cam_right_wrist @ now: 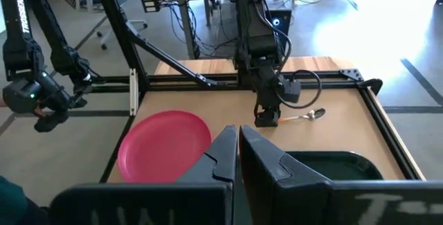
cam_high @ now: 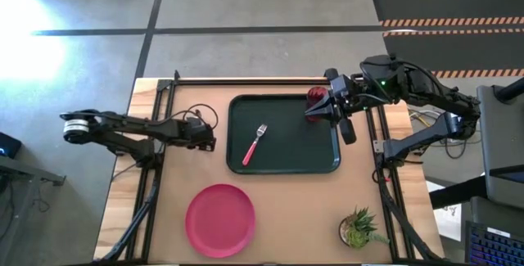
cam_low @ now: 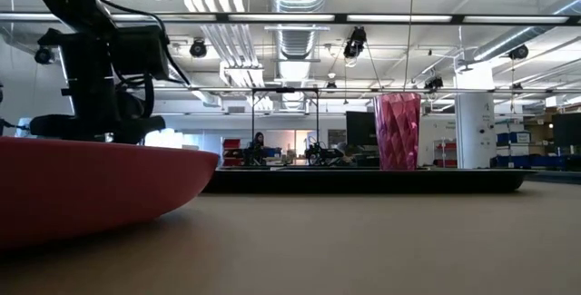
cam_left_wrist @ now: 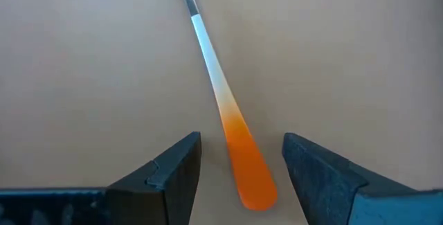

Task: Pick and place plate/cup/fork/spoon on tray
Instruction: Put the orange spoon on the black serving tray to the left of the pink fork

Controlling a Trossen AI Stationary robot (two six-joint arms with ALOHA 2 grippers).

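Note:
The spoon [cam_left_wrist: 220, 100] lies flat on the bare table left of the tray, its orange handle end [cam_left_wrist: 248, 169] nearest my left gripper. My left gripper [cam_left_wrist: 242, 145] points steeply down and is open, one finger on each side of the handle with a gap to both. The fork [cam_high: 255, 143] lies in the dark tray [cam_high: 324, 147]. The cup [cam_high: 316, 98] stands upright in the tray's far right corner. The pink-red plate [cam_high: 220, 219] rests on the table near the front edge. My right gripper [cam_right_wrist: 237, 149] hangs shut, high above the tray's far right corner.
A small potted plant [cam_high: 359, 228] stands at the near right corner of the table. Black frame rails [cam_high: 157, 110] run along the table's left, far and right sides. Bare wood lies between the plate and the plant.

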